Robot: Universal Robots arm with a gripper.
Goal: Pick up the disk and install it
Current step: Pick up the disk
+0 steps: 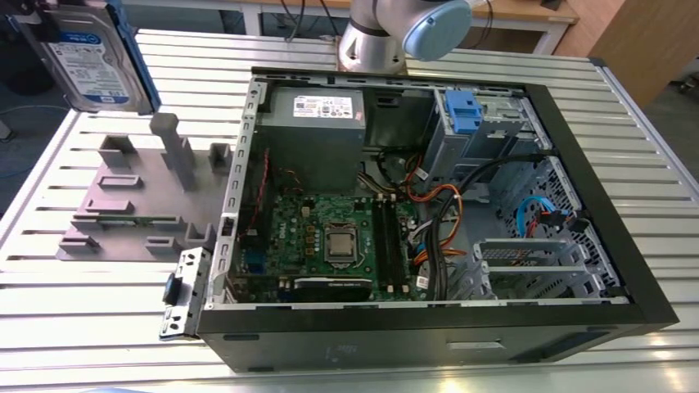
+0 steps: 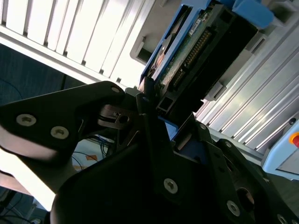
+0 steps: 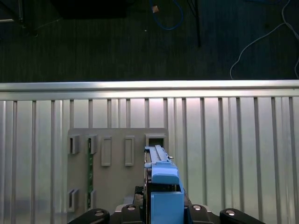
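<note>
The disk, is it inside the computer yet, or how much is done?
Not yet. Done: the disk is lifted clear of the grey holder, up in the air at the exterior view's left. In hand: the gripper is shut on its blue-railed edge, seen in the first wrist view. Left: installing it; the drive bay inside the open computer case sits apart from the disk.

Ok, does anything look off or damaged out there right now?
Nothing stands out. The gripper holds the disk on edge above the grey holder, and it looks intact. The open case sits flat on the table, its cables loose but inside the walls. Nothing looks spilled or broken.
</note>
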